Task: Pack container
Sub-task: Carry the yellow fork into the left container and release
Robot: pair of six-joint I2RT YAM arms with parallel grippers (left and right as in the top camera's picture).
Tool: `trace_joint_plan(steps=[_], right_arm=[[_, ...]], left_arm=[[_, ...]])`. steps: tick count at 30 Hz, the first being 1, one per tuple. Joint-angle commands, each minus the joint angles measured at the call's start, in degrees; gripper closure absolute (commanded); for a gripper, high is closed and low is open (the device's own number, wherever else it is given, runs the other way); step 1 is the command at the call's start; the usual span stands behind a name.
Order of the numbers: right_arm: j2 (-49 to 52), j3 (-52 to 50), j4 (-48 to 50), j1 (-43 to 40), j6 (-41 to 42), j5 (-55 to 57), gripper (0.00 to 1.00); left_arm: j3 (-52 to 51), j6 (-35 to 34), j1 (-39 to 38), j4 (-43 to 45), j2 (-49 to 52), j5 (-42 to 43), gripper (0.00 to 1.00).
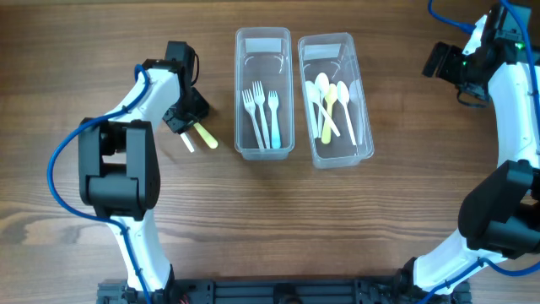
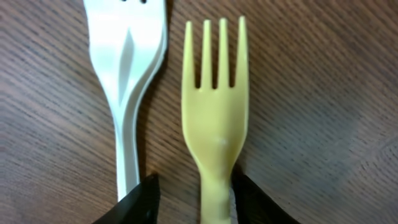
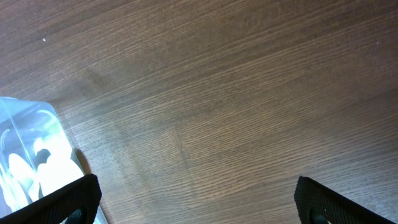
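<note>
A yellow plastic fork [image 2: 214, 118] and a white plastic fork [image 2: 127, 56] lie side by side on the wooden table, left of the containers. In the overhead view the yellow fork [image 1: 207, 138] and white fork [image 1: 187, 142] stick out from under my left gripper [image 1: 182, 116]. My left gripper [image 2: 194, 182] is low over the table with its fingers either side of the yellow fork's handle. The right finger touches the handle and the left finger stands apart. My right gripper [image 1: 445, 61] is open wide and empty, high at the far right [image 3: 196, 190].
Two clear containers stand side by side at the back middle. The left one [image 1: 239, 93] holds three forks. The right one [image 1: 368, 118] holds several white and yellow spoons, and its corner shows in the right wrist view [image 3: 31, 155].
</note>
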Motion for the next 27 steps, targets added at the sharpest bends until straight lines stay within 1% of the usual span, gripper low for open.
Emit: trace_joint_plan(steps=[1, 3, 4, 8, 11, 14, 15, 16, 17, 19, 20, 22, 24, 27], right_arm=[[0.92, -0.37, 0.13, 0.26, 0.15, -0.5, 0.0], [0.92, -0.37, 0.13, 0.26, 0.13, -0.5, 0.01], [0.92, -0.37, 0.13, 0.26, 0.15, -0.5, 0.0], [0.92, -0.37, 0.13, 0.26, 0.15, -0.5, 0.0], [0.9, -0.37, 0.13, 0.26, 0.15, -0.5, 0.0], [0.92, -0.37, 0.13, 0.26, 0.15, -0.48, 0.0], [0.92, -0.37, 0.13, 0.26, 0.13, -0.5, 0.0], [0.92, -0.37, 0.13, 0.26, 0.13, -0.5, 0.0], [0.92, -0.37, 0.13, 0.26, 0.15, -0.5, 0.0], [0.92, -0.37, 0.13, 0.26, 0.17, -0.5, 0.0], [0.9, -0.37, 0.13, 0.26, 0.13, -0.5, 0.01], [0.92, -0.37, 0.13, 0.26, 0.15, -0.5, 0.0], [0.92, -0.37, 0.13, 0.26, 0.15, -0.5, 0.01], [0.92, -0.37, 0.13, 0.26, 0.15, -0.5, 0.0]], left_arm=[[-1.92, 3.72, -0.22, 1.46, 0.74, 2.45, 0.86], [-0.31, 7.93, -0.31, 0.37, 0.39, 4.26, 0.94], [1.14, 10.4, -0.5, -1.01, -0.24, 4.22, 0.96], [7.65, 15.5, -1.27, -5.64, -3.06, 4.26, 0.96], [18.23, 19.41, -3.48, -10.03, -8.22, 4.46, 0.96], [24.98, 27.89, -8.11, -9.46, -13.62, 3.91, 0.96], [25.75, 30.69, -10.03, -8.48, -15.02, 2.29, 0.96], [25.77, 34.18, -12.83, -7.17, -16.22, -1.05, 0.96], [25.75, 35.63, -14.73, -6.78, -16.28, -3.32, 0.96], [25.62, 38.51, -17.88, -6.84, -15.17, -3.89, 0.96], [24.94, 42.07, -20.48, -7.04, -12.94, -3.54, 0.96], [24.39, 44.96, -22.05, -7.3, -10.21, -3.56, 0.96], [24.3, 45.24, -23.08, -7.65, -5.75, -3.54, 0.96], [24.3, 40.15, -23.15, -7.69, -0.63, -3.52, 0.95]])
